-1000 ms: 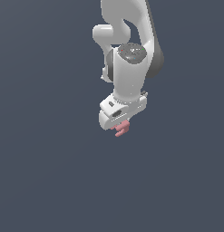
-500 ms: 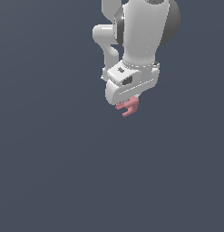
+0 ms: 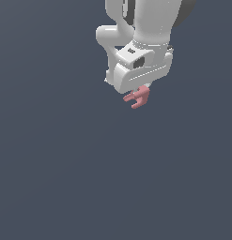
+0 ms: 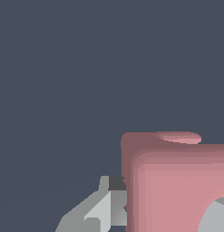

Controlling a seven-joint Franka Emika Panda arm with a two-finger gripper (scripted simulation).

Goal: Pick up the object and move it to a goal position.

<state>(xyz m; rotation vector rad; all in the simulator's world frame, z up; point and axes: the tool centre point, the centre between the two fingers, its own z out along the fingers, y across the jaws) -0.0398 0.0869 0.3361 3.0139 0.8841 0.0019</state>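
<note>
Item: pink object (image 3: 138, 97), prongs pointing toward eight o'clock, hanging beneath the white gripper (image 3: 142, 90), which is clamping it, probably for carrying aloft toward the goal.

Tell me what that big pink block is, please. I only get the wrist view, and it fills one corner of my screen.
Observer: It is a small pink piece, far smaller than the white end effector it hangs under in the exterior view.
Operator: Does it have any special shape? I just see a rounded slab.
Observer: Yes, short prongs stick out of it toward the exterior view's left.
Operator: Is it lying on something?
Observer: No, in the exterior view it hangs with only plain dark background below it, its upper part tucked into the end effector.
</note>
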